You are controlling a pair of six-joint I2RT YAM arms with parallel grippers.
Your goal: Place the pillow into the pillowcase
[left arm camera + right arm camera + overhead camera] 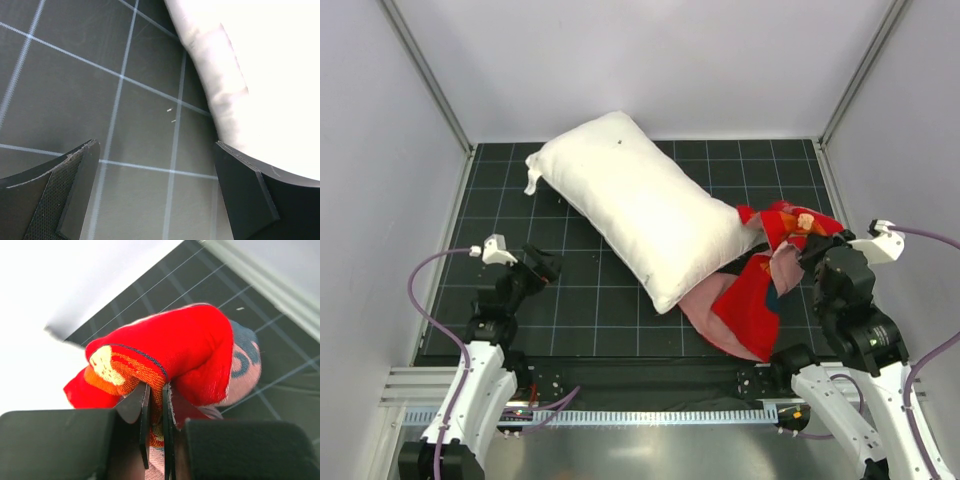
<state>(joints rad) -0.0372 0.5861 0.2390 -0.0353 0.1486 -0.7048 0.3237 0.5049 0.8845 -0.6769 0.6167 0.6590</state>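
Note:
The white pillow (635,200) lies diagonally across the black gridded mat (580,310), its near end resting over part of the red pillowcase (750,300). The pillowcase is crumpled at the right, pink reverse showing. My right gripper (812,248) is shut on a fold of the red pillowcase (170,355) and holds it raised beside the pillow's right end. My left gripper (548,265) is open and empty well above the mat, left of the pillow's near end; the pillow's edge (240,75) shows by its right finger (250,195).
White walls with metal corner posts (430,80) enclose the mat on three sides. A metal rail (620,415) runs along the near edge between the arm bases. Purple cables (420,300) loop beside each arm.

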